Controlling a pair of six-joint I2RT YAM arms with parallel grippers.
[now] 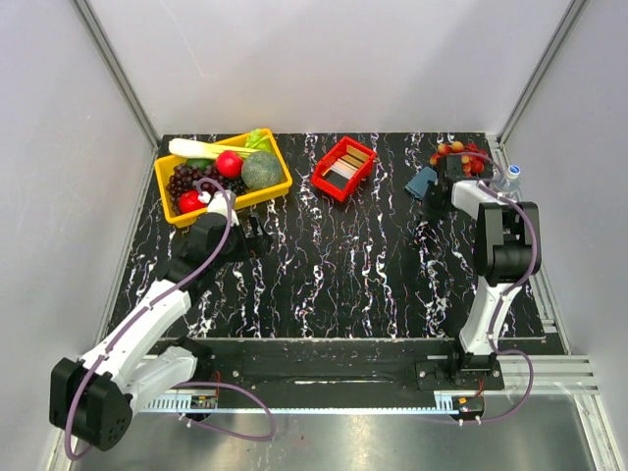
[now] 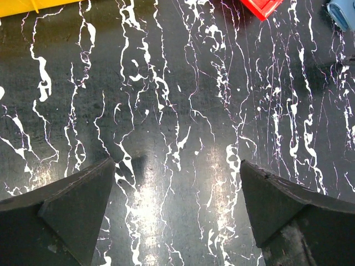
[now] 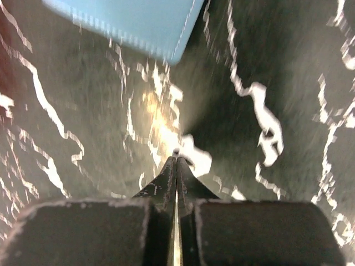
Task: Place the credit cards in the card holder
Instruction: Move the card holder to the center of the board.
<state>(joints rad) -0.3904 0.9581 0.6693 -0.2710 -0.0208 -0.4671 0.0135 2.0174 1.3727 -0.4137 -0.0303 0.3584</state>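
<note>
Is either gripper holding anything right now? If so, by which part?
Nothing is held. The right gripper is shut with nothing between its fingers; the card holder lies beyond its tips. The left gripper is open above the table.

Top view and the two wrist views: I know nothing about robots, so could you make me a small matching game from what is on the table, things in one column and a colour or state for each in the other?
Things:
1. tray
2. card holder
3. left tool
4. right tool

Colour or state:
a. shut, with nothing between its fingers
b. red, with cards in it
c. wide open above bare table
d. blue, at the far right of the table

Pairs: 1-b, 2-d, 3-c, 4-a.
</note>
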